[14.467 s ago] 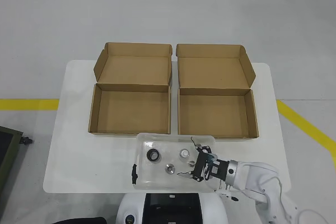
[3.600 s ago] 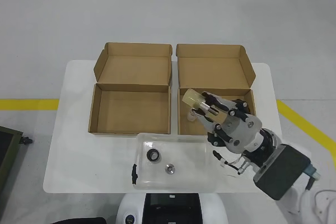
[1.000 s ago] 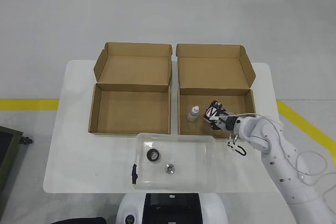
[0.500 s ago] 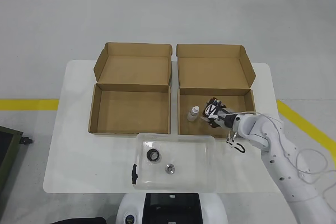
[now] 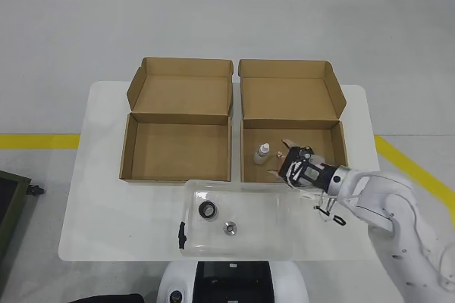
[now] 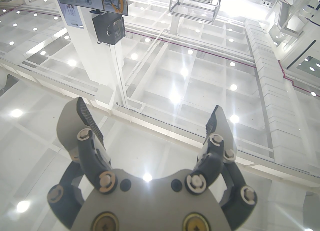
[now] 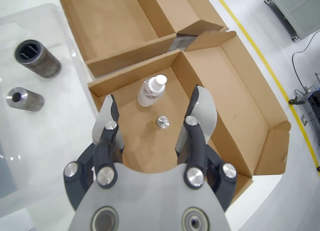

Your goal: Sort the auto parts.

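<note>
Right box (image 7: 240, 86): held a bottle (image 7: 151, 91), standing upright, with a disc (image 7: 163, 121) just beside it, both apparently sorted here.
Right gripper (image 7: 155, 95): above the box, over the disc, jaws wide, empty.
Tray (image 7: 45, 127): beside the box, holding a large sleeve (image 7: 37, 58) and a small sleeve (image 7: 24, 98), presumably awaiting sorting.
Left gripper (image 6: 150, 110): wide, empty, facing the ceiling; its place relative to the box could not be told.
</note>
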Motion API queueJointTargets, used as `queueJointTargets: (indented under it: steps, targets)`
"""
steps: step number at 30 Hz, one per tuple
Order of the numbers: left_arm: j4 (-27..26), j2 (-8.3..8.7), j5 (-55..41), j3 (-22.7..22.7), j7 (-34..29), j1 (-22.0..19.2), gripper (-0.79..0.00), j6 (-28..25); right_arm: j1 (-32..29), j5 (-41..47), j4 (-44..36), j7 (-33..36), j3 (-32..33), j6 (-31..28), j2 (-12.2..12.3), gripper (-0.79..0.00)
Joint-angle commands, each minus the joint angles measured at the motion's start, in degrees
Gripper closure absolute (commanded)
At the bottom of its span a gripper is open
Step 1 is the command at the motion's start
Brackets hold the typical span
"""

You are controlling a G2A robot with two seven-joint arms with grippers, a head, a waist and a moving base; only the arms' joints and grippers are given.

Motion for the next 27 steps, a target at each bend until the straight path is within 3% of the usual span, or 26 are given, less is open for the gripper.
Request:
queueJointTargets:
  steps: [1,10,19,27]
  targets:
    - [0.0,0.0,0.0,0.0,0.0,0.0,-0.785,0.0,-1.8,0.96,-2.13,-0.53,-0.02,-0.99,0.13,-0.536]
    - [0.0,0.0,0.0,0.0,0.0,0.0,-0.785,0.0,-7.7,0.69,-9.61,-3.11,-4.28,-5.45,0.52,-0.542]
    - [0.0,0.0,0.0,0.0,0.0,0.0,-0.785,0.0,-4.01,-3.94,-3.7,-3.84,-13.17,-5.38,-0.23,-0.486]
    - [0.0,0.0,0.0,0.0,0.0,0.0,-0.785,0.0,-2.3,-6.29,0.69,-2.91,-17.25,-5.62,-0.56,-0.468]
